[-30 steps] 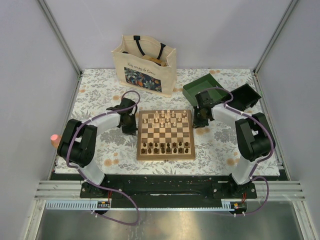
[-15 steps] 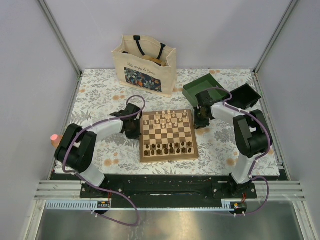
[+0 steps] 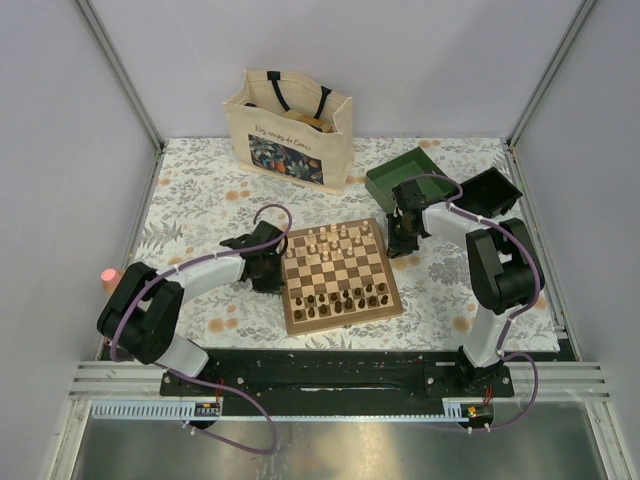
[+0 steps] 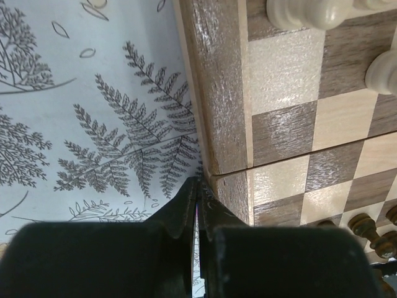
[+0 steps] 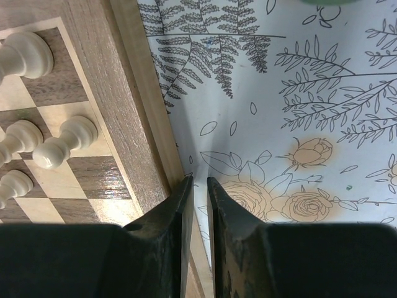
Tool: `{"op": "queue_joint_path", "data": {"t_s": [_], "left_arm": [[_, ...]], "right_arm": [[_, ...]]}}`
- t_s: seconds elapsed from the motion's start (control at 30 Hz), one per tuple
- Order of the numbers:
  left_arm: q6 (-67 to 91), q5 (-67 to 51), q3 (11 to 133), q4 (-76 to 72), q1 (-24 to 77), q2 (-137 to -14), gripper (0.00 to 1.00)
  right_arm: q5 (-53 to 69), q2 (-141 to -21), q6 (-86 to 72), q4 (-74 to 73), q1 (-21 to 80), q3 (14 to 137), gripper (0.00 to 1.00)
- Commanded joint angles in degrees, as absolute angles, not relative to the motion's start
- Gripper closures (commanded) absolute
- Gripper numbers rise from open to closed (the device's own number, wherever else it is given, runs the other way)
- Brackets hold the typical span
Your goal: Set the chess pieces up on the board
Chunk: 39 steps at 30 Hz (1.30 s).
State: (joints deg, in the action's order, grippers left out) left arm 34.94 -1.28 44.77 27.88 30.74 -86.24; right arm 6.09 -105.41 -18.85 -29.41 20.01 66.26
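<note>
Two pincers [image 4: 197, 205] [image 5: 197, 186] nearly closed, empty, flanking board [image 3: 340, 277] at 9 and 3. Rigid, slides easily; pieces [image 3: 333, 240] tippy.

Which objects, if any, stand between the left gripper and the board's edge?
None visible. The left gripper, jaws closed, sits right against the left edge of the board; only patterned tablecloth lies beside it, and the chess pieces stand farther in.

There's a cream tote bag [image 3: 288, 128] with a floral print standing at the back of the flowery tablecloth [image 3: 190, 190], plus a green box [image 3: 405, 175] and a black bin [image 3: 492, 192] off to the right.
</note>
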Motion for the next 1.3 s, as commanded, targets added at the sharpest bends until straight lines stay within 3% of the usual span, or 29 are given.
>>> {"op": "queue_joint_path", "data": {"t_s": [0.0, 0.4, 0.47, 0.57, 0.63, 0.73, 0.93, 1.07, 1.27], "left_arm": [[38.3, -5.5, 42.5, 26.0, 33.5, -85.0, 0.98], [37.1, 5.3, 43.6, 32.6, 33.4, -80.8, 0.97], [37.0, 8.1, 44.2, 34.3, 33.4, -78.9, 0.87], [37.2, 10.4, 44.7, 36.2, 33.4, -75.4, 0.83], [37.3, 11.8, 44.7, 36.9, 33.2, -72.7, 0.69], [36.1, 12.6, 46.1, 38.4, 32.2, -69.4, 0.66], [29.6, 14.0, 53.2, 41.9, 26.8, -67.6, 0.25], [23.3, 14.1, 57.2, 42.8, 21.5, -68.9, 0.07], [19.2, 14.9, 59.3, 41.7, 16.9, -70.9, 0.01]], "right_arm": [[13.8, -104.1, -19.1, -29.4, 22.8, 67.4, 0.75], [3.2, -98.2, -16.2, -35.7, 23.2, 70.8, 0.71], [2.1, -96.6, -16.1, -36.1, 23.1, 71.5, 0.69], [3.7, -94.5, -16.6, -36.2, 23.1, 72.0, 0.67], [5.2, -93.3, -17.7, -36.2, 23.2, 72.2, 0.63], [6.7, -91.8, -19.1, -36.2, 23.6, 72.7, 0.61], [6.8, -93.1, -20.2, -37.5, 27.9, 77.9, 0.57], [5.8, -95.9, -21.8, -37.7, 32.0, 81.8, 0.58], [2.8, -101.9, -23.7, -39.3, 36.6, 87.5, 0.60]]}}
